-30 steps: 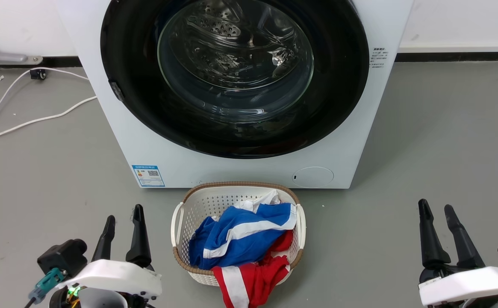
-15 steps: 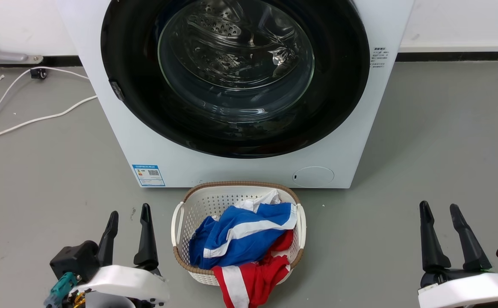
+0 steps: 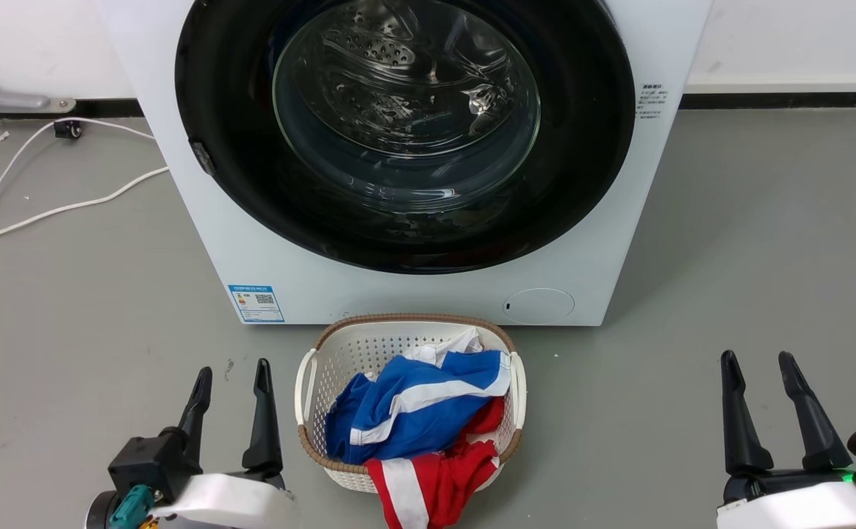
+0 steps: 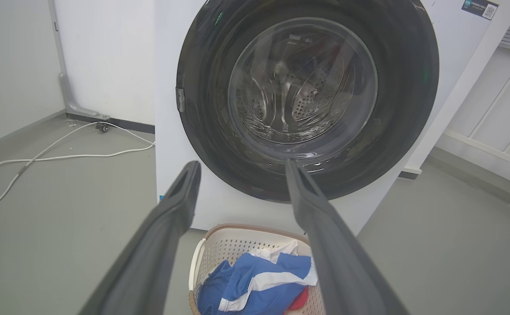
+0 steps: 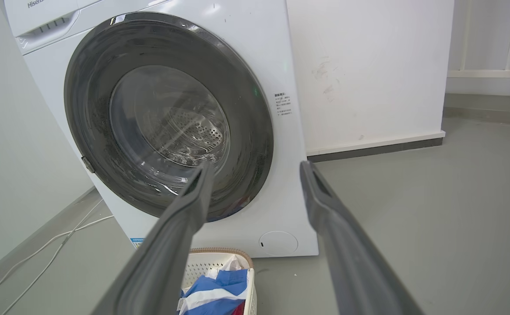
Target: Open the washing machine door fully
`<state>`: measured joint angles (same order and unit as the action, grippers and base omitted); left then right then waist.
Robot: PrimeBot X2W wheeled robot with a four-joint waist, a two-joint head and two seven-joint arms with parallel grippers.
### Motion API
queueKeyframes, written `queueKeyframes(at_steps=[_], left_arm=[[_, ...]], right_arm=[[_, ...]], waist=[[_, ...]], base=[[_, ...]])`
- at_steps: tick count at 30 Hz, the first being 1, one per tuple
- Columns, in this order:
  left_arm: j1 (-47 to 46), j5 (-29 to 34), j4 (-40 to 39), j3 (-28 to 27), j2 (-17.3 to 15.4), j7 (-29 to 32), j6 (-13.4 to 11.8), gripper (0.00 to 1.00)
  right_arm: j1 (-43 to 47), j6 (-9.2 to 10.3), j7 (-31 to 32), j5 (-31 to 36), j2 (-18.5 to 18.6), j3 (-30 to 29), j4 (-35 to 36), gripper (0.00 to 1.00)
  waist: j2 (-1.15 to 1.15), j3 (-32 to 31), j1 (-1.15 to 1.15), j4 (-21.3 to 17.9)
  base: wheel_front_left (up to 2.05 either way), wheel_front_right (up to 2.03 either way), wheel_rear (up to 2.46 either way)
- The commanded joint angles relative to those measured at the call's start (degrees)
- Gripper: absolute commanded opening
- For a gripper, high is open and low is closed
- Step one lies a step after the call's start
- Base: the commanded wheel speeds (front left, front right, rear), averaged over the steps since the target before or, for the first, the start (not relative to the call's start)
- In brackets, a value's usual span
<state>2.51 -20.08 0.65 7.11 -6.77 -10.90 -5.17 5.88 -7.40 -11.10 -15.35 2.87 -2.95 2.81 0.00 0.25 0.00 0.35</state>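
Listing by view, with the washing machine as your landmark.

Head view:
- Washing machine door: black rim round clear glass, lying flat against the machine's front, across nearly its whole width.
- Laundry basket: on the floor just in front of the machine's base, holding blue, white and red clothes.
- Left gripper: in front of the machine, off its left corner as you face it. Fingers are parted and grasp nothing, well apart from the door.
- Right gripper: in front of the machine, beyond its right corner. Fingers are parted and hold nothing.
- White cable: on the floor left of the machine.

Left wrist view:
- Left gripper: fingers spread wide with nothing between them, aimed at the lower part of the door, which sits closed on the machine.

Right wrist view:
- Right gripper: fingers spread with nothing between them, aimed at the machine's lower right front. The door lies flat against the machine, above a round cover.
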Motion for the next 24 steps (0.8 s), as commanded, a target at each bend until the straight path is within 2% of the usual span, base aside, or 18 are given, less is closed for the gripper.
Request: queueKeyframes(at_steps=[1, 24], left_arm=[[0.4, 1.6, -0.1, -0.2, 0.1, -0.7, 0.4, 1.0], [2.1, 11.0, 1.6, -3.1, 2.9, -3.2, 3.5, 1.0]], right_arm=[[0.3, -0.12, -0.5, 1.4, 0.1, 0.2, 0.6, 1.0], [2.3, -0.14, -3.0, 7.4, 0.0, 0.3, 1.4, 1.0]], waist=[[0.0, 0.0, 0.0, 0.0], [0.0, -0.3, 0.0, 0.0]], base=[[0.0, 0.0, 0.0], [0.0, 0.0, 0.0]])
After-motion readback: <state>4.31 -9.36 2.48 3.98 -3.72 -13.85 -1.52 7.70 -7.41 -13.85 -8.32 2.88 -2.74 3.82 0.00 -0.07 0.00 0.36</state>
